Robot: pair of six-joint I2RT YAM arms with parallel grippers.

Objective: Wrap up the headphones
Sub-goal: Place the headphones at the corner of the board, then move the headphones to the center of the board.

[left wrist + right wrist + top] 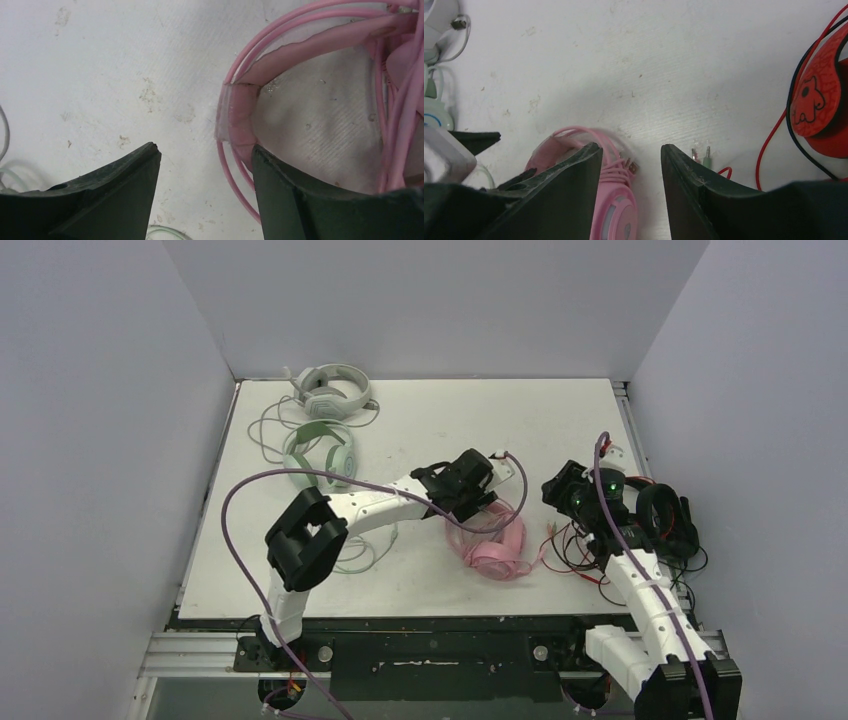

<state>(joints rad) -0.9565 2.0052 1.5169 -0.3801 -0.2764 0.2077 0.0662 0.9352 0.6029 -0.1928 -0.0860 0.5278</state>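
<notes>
Left hand is low over the white surface. Its jaws are parted fairly wide with some pink and pale green cable in view between them, and I see nothing gripped. The pink padded over-ear headset lies just ahead and to the right of this hand. Its curved headband comes down right at the tip of the right-side finger; touching or a hair apart, I can't tell. The thin pink cable runs in several bunched strands along the outside of the band and passes under that same fingertip.

Right hand is higher, jaws about halfway apart, bare surface in the gap, holding nothing. From this hand the pink headset sits on the left, partly hidden behind the left finger, one cup facing up. Two small jack plugs lie just past the tip of the right finger. Further right of the hand is a red and black headset with a dark line-drawn logo on its red cup, and a thin red cable curves off it toward the plugs.

From above, the mint green over-ear headset lies well left of and beyond the left hand. The pale grey-white over-ear headset is further still, at the far left corner, with loose pale cable around both.
</notes>
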